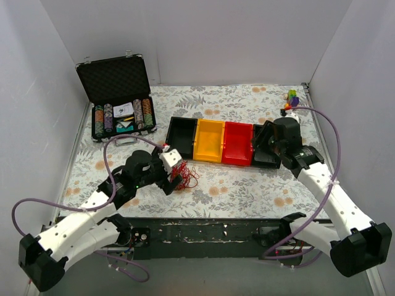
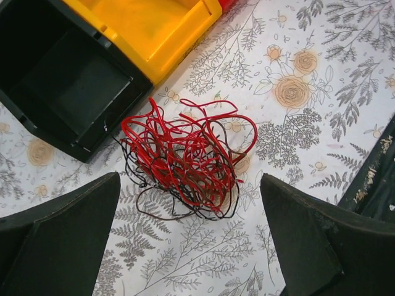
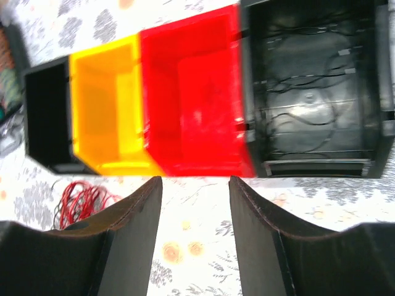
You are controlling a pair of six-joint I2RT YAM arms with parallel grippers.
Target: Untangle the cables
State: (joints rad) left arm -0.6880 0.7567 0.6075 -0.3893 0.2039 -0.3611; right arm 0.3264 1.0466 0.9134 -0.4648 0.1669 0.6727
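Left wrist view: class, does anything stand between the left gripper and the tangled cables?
Nothing visible does. The cables lie on the floral cloth straight ahead of the open left gripper; the black bin sits beyond them.

I see the bunch of thin red and dark wires (image 2: 185,161) as one loose tangled clump lying flat on the floral-patterned table cover (image 2: 308,92). Red loops dominate, and a few black and brown strands trail out along its lower and left edges. It sits just beside the corner of the black plastic bin (image 2: 62,92) and near the yellow plastic bin (image 2: 154,31); I can't tell if a stray strand touches the black one.
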